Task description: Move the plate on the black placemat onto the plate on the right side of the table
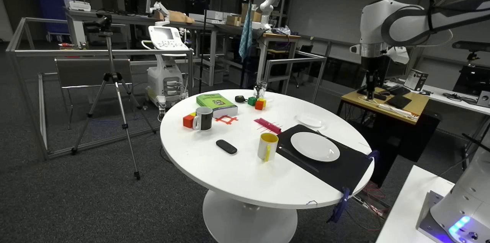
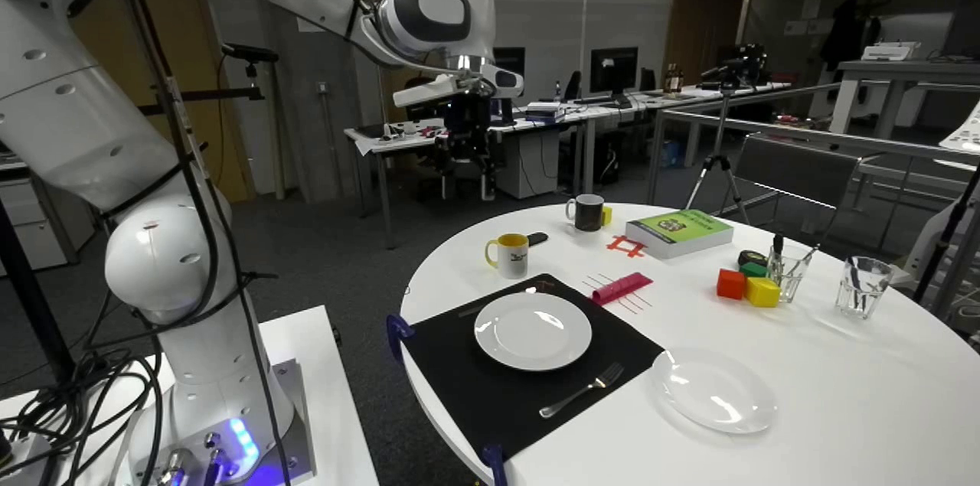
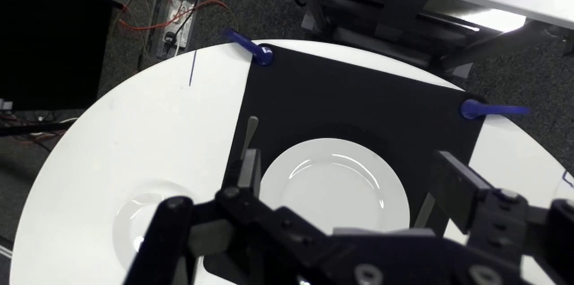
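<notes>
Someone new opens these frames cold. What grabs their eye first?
Probably the white plate on the black placemat, the starkest contrast on the round white table. Next, likely the bulky white robot arm, its gripper hanging open and empty in the air; in the wrist view the plate shows between its jaws. Then the bright green book, lying flat across the table from the placemat.

Plate (image 3: pixel 336 190) plain white; placemat (image 3: pixel 354 94) black (clamps (image 3: pixel 263 55) blue).
</notes>
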